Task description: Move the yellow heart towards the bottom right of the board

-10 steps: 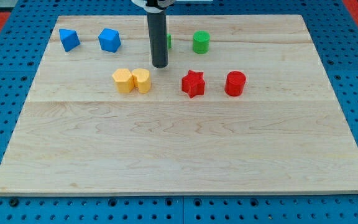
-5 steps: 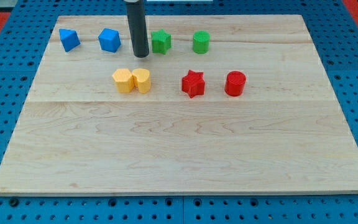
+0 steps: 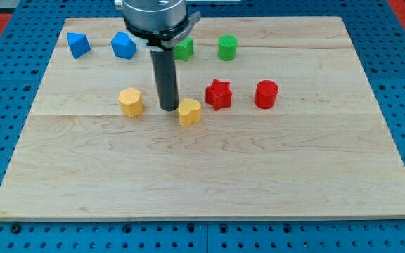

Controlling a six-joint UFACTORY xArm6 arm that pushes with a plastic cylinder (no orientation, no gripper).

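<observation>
Camera view had my tip (image 3: 169, 107), a bare rod tool holding nothing, just upper-left of the small yellow heart block (image 3: 190, 112) on the wooden desk (image 3: 209, 176). I'd keep pushing from that side. The red star block (image 3: 218, 94) sat close, upper-right of the heart; the yellow hexagon-ish block (image 3: 131, 102) sat to its left.

board (image 3: 209, 169): pale smooth wood | yellow heart (image 3: 190, 112): matt plastic | rod (image 3: 166, 81): dark matt

No readable text or markings anywhere.
</observation>
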